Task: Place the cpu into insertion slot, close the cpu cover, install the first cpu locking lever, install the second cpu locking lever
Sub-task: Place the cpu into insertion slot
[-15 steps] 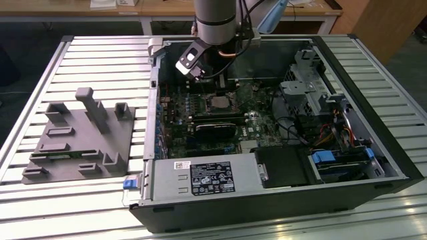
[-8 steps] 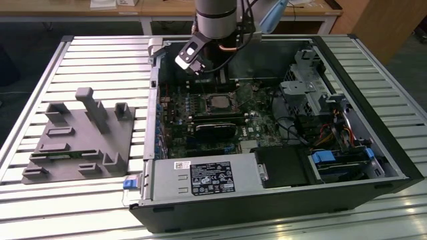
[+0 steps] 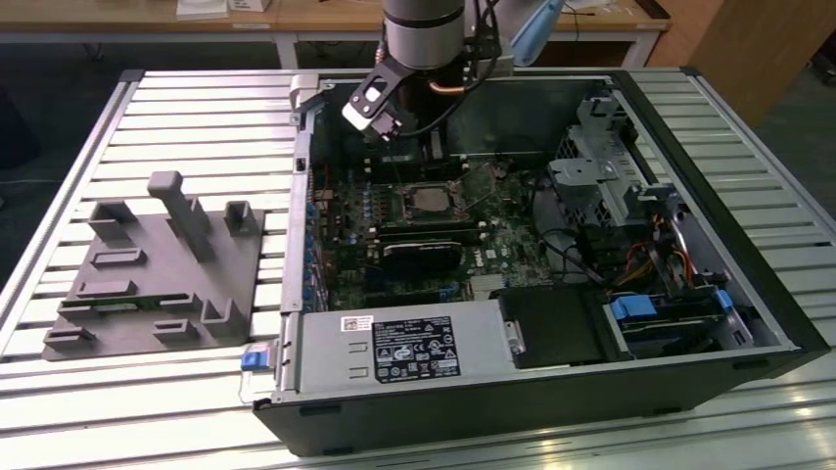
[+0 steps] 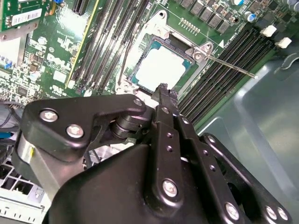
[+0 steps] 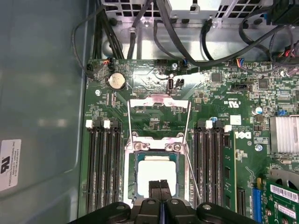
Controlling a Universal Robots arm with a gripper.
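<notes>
The cpu [image 5: 157, 173] lies flat in its socket on the green motherboard, its pale metal top also showing in the second wrist view [image 4: 161, 67] and as a small grey square in the exterior view [image 3: 426, 199]. The cpu cover [image 5: 159, 100], a thin silvery frame with an open middle, stands swung back off the socket. A thin locking lever [image 4: 230, 66] sticks out free beside the socket, and the first wrist view shows one [image 5: 191, 163] along the socket's side. My gripper [image 5: 160, 185] is shut with nothing in it, its tips just over one edge of the cpu [image 4: 163, 88].
Black memory slots [image 5: 103, 163] flank the socket on both sides. Cables [image 5: 154, 28] hang across the case beyond the board. The computer case [image 3: 758, 294] walls enclose the work area. A grey fixture block [image 3: 157, 264] sits on the slatted table at the exterior view's left.
</notes>
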